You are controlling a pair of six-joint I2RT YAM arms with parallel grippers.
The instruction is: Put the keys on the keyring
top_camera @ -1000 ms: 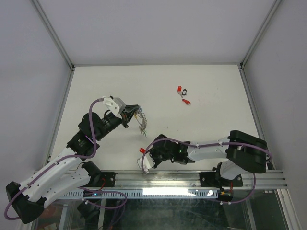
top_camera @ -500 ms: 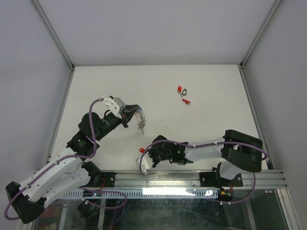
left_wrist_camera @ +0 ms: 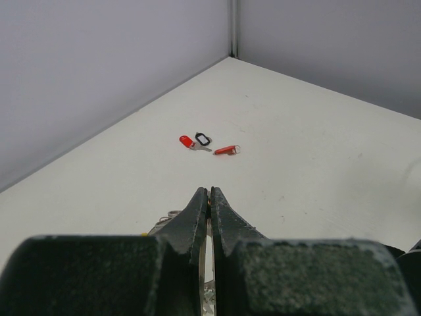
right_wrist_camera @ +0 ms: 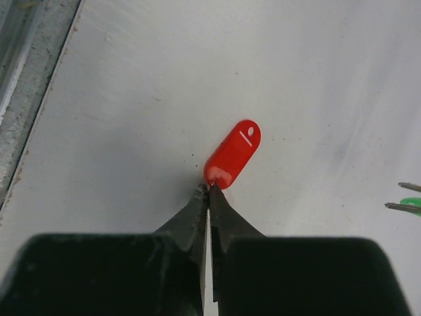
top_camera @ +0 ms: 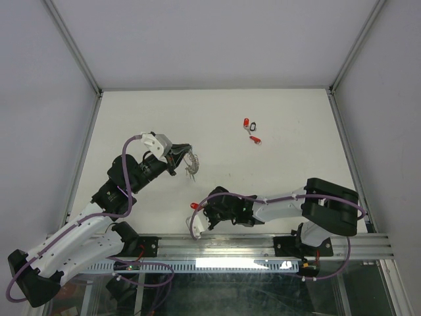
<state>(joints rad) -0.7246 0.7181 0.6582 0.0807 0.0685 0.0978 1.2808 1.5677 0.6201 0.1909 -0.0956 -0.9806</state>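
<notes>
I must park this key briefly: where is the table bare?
Bare: the far-left corner beyond the keyring, and the right side between the three loose keys and the right arm. Crowded: the near middle, where the left jaws hold the keyring close by the right jaws pinching the red-tagged key.

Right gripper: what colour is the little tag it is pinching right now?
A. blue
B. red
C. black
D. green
B: in the right wrist view, the right gripper is pinched shut on the near end of the red-tagged key.
</notes>
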